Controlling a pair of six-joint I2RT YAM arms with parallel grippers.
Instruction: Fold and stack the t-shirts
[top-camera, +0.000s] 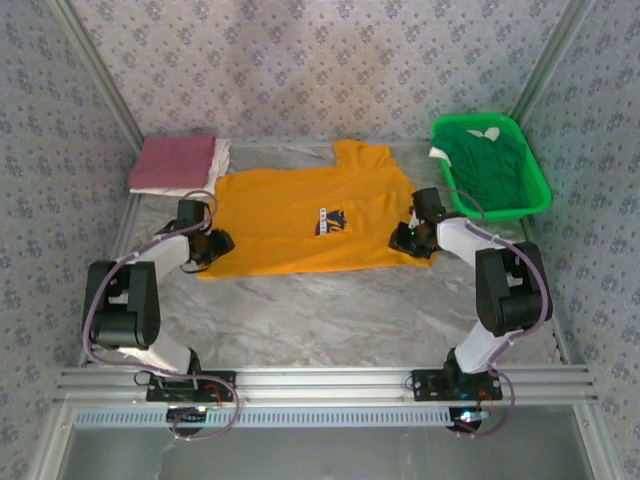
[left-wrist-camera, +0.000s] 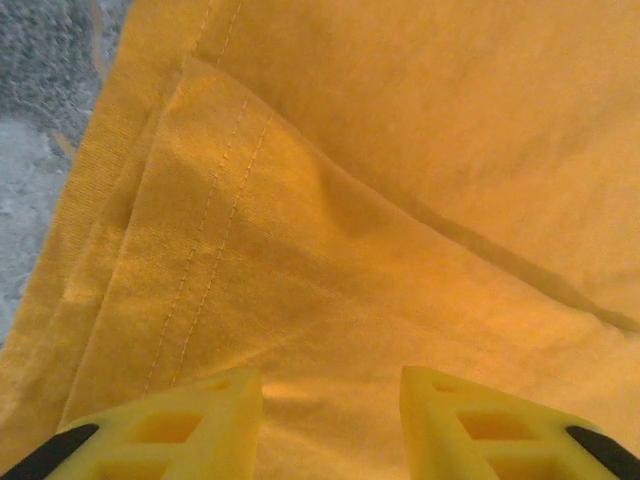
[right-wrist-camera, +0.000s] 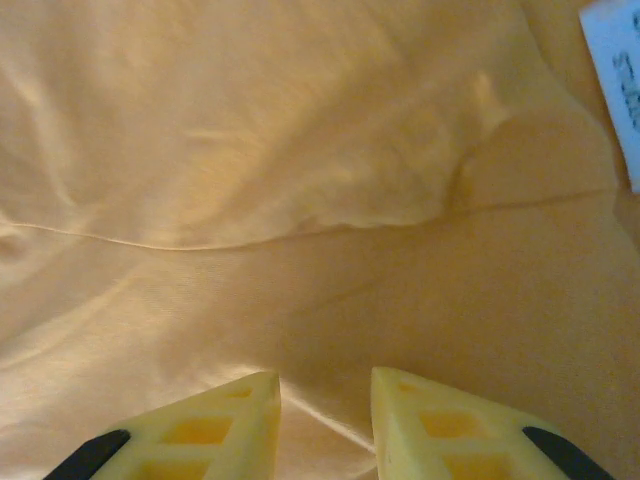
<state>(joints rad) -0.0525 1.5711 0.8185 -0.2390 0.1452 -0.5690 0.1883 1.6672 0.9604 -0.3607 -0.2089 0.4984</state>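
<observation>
Starting at the near edge, the two arms rise from their rail over the bare marbled counter (top-camera: 330, 320) and lean in toward an orange-yellow t-shirt (top-camera: 290, 215) spread flat across the middle of it, collar toward the right and a dark navy print (top-camera: 332, 220) on its chest. At the shirt's left edge sits the left pincer (top-camera: 213, 245), and its wrist camera shows it (left-wrist-camera: 330, 378) released: the yellow fingers (left-wrist-camera: 190, 420) stand well apart above a folded-over flap whose double-stitched hem (left-wrist-camera: 200, 250) runs alongside a strip of grey counter (left-wrist-camera: 30, 150). At the shirt's right edge, near the lower corner, sits the right pincer (top-camera: 405, 238); seen from its wrist (right-wrist-camera: 325, 378), the pale fingers (right-wrist-camera: 215, 425) stand closer together with a soft crease of the cloth running up into the gap, and I cannot tell whether they nip that crease or merely hover over it. A white label (right-wrist-camera: 615, 70) lies on the fabric at the upper right of that view. Further back, at the far left corner, a folded dusty red t-shirt (top-camera: 172, 160) lies on a folded white t-shirt (top-camera: 222, 152). At the far right corner stands a bright green basket (top-camera: 470, 122) with a green garment (top-camera: 490, 165) bunched inside
</observation>
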